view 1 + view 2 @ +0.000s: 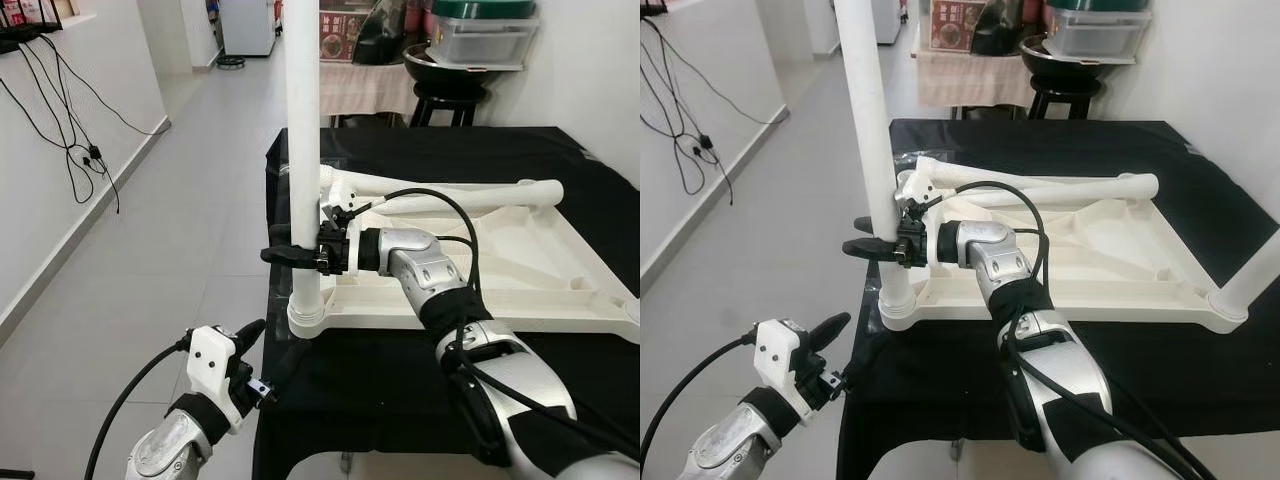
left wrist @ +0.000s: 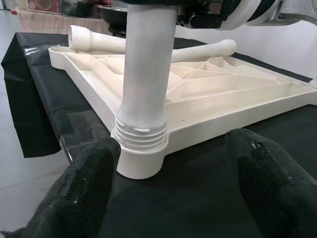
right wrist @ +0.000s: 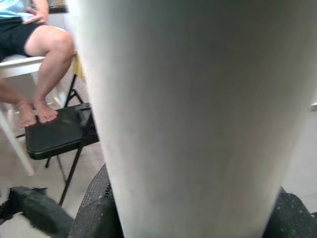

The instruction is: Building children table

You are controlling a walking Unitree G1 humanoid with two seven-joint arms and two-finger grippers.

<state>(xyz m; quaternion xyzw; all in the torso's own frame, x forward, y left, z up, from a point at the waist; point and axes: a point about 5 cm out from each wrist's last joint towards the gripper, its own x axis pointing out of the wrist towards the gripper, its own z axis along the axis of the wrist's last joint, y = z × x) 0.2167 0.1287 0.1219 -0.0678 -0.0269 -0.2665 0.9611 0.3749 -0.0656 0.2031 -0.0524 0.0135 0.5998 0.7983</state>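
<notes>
The white table top (image 1: 520, 290) lies upside down on a black-covered table (image 1: 400, 380). A white leg (image 1: 303, 150) stands upright in its near left corner socket (image 1: 305, 322), with some thread (image 2: 141, 134) showing above the socket. My right gripper (image 1: 295, 255) is shut on this leg a little above the socket, and in the right wrist view the leg (image 3: 198, 99) sits between the fingers. My left gripper (image 1: 272, 345) hovers open just off the table's left front edge, facing the socket, its fingers (image 2: 89, 178) spread wide and holding nothing. Two loose legs lie across the far side.
Another leg (image 1: 1250, 280) rises from the near right corner. Bare tiled floor (image 1: 180, 230) runs along the left, by a wall with hanging cables (image 1: 80, 150). A black stool (image 1: 450, 100) with a bowl and container stands behind. A seated person's legs (image 3: 47, 49) and a black folding stool (image 3: 54, 131) are nearby.
</notes>
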